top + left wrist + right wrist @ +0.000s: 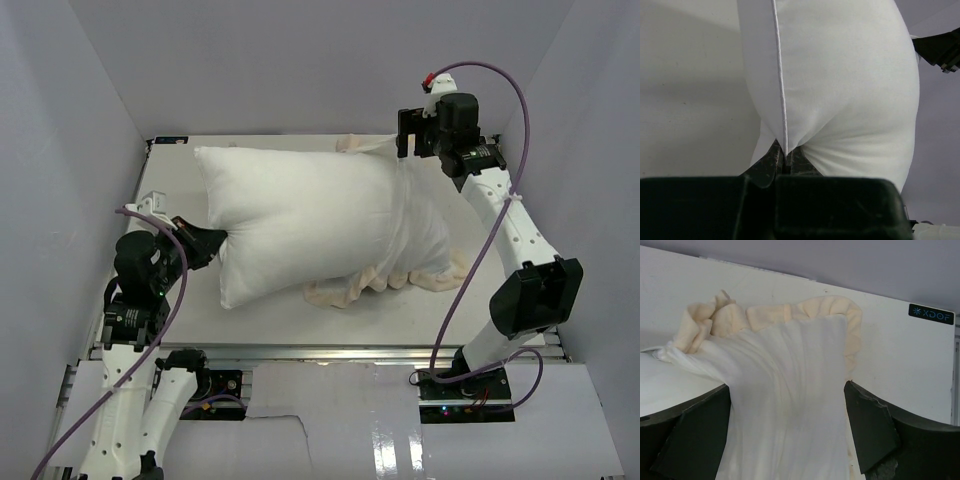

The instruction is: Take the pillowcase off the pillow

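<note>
The left jaws pinch a seamed edge of the pillow (840,75), while the right jaws stand apart around the pillowcase (790,405), which is bunched over the pillow's end nearest them.

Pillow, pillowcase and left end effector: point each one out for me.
pillow (290,215), top external view, bare white middle of the cushion.
pillowcase (790,405), right wrist view, white face below the cream frill.
left end effector (784,162), left wrist view, fingertips pinching the pillow's seamed edge.
</note>
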You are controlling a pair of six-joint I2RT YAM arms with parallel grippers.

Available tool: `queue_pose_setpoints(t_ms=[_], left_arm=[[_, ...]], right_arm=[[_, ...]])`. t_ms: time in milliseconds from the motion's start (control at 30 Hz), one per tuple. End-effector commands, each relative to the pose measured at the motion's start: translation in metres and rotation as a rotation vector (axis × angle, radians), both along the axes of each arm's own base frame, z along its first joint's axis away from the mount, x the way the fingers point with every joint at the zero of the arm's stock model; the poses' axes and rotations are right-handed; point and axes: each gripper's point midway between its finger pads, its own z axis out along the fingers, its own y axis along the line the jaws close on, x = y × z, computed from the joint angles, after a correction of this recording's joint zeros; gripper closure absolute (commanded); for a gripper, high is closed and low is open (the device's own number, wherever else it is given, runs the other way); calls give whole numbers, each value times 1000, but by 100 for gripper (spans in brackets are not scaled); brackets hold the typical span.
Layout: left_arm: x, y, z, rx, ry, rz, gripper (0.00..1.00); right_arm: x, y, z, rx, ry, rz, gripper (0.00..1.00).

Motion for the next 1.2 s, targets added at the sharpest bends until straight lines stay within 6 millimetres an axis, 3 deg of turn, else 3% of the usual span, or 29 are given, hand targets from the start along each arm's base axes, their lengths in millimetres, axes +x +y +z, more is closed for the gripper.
queue_pose_setpoints(t_ms=[0,67,167,267,300,367,467,633,700,800,867,933,1000,1033,1067,1167], left_arm=[[8,12,16,10,-97,71,100],[9,17,15,22,-102,97,100],[9,19,15,34,-102,102,100],[10,18,13,26,-93,104,100],[9,18,11,22,-94,106,100],[10,19,12,15,-107,111,100],[11,18,12,12,-105,107,100],[11,14,8,-9,-84,91,100],[13,14,-2,-20,-63,97,100],[20,11,-14,-21,-25,86,100],[23,9,-20,-23,0,76,100],[24,7,-19,-34,-12,70,100],[24,6,-17,-40,-26,65,100],[24,6,-16,-42,-29,65,100],[24,6,-15,-42,-31,62,100],[27,5,-12,-41,-28,57,100]], right_arm=[[-2,-33,18,-28,-81,-134,10],[-9,-43,28,-35,-110,-176,10],[-18,-42,38,-26,-111,-157,10],[-30,-20,41,48,-94,-51,10],[-36,-2,35,83,-81,53,10],[-43,13,33,119,-97,139,10],[-44,40,12,174,-43,279,10],[-35,60,-11,283,33,322,10],[-47,70,-16,336,38,371,10],[-65,73,-15,360,20,401,10],[-88,69,-18,371,9,407,10],[-113,61,-28,389,3,385,10],[-127,55,-29,396,-45,374,10],[-138,51,-20,398,-82,379,10],[-146,48,-32,392,-59,368,10],[-164,42,-32,384,-72,369,10]])
